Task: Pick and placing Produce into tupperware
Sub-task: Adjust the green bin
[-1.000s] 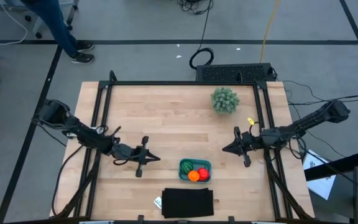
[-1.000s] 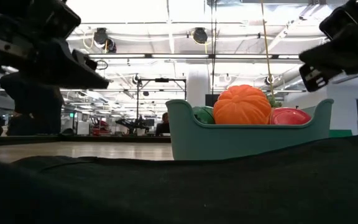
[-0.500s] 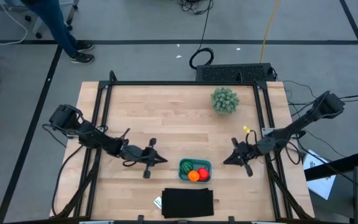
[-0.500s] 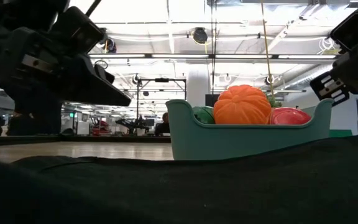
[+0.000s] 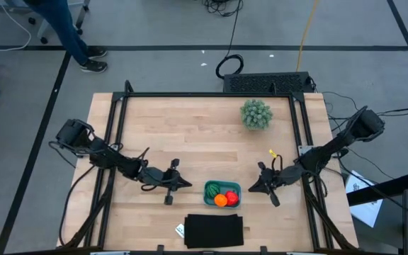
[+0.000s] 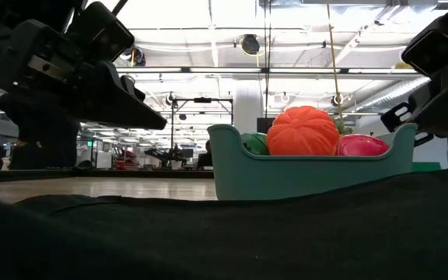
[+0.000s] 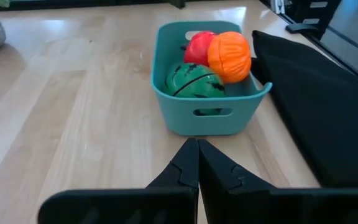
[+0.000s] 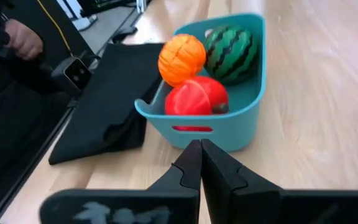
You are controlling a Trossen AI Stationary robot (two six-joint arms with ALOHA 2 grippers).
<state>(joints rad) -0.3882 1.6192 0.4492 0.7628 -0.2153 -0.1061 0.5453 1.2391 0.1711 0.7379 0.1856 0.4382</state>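
On the left we see the left gripper (image 5: 184,183) low over the wooden table (image 5: 190,134), its fingers pressed together with nothing between them, aimed at the tupperware (image 5: 222,193) and just short of its near wall. The teal tub sits near the front of the table, touching or just beside the black mat (image 5: 214,231). Inside it we count all three pieces: the green striped melon (image 7: 194,81), the orange ball (image 7: 229,56) and the red fruit (image 7: 197,46), packed against one another.

We judge these as light, hollow plastic toys, stiff enough to pinch but round and smooth, so they could squirt out of a narrow grip; we'd take each across its widest middle. The tub looks light too and likely to slide if nudged; its slotted end handle or rim is the place to hold.

Over to the right, the right gripper (image 5: 251,188) faces the tub's other end, close by, its fingers likewise closed on nothing. With everything inside, we reckon the placing is done.
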